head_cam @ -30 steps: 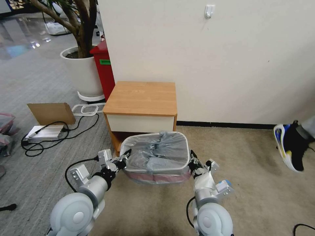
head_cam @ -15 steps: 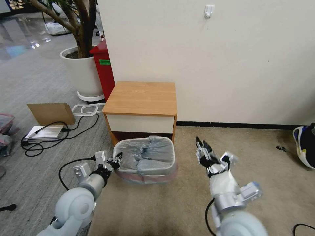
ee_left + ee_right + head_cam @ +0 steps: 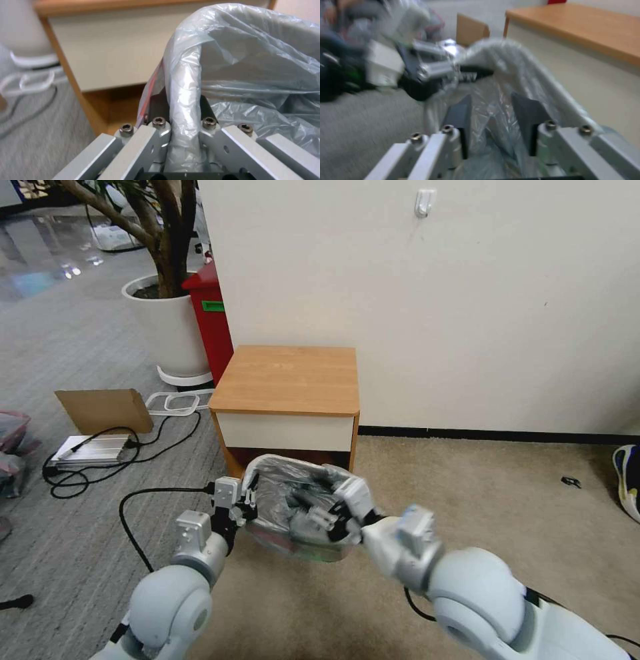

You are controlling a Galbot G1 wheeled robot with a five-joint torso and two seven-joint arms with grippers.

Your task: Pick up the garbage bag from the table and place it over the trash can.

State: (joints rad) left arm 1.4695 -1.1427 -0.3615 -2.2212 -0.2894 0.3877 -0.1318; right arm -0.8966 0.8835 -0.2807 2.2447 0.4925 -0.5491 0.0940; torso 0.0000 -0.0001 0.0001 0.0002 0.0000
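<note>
Two grippers at trash can (image 3: 293, 543), on floor before counter (image 3: 287, 380). Garbage bag (image 3: 293, 500) already lines can; seating rim left. Left gripper (image 3: 245, 508) jaws pinch bagged rim. Right gripper (image 3: 333, 517) jaws spread, astride bag film inside can.

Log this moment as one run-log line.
left gripper: shut on bagged trash can rim | right gripper: open, inside garbage bag | table: bare
</note>
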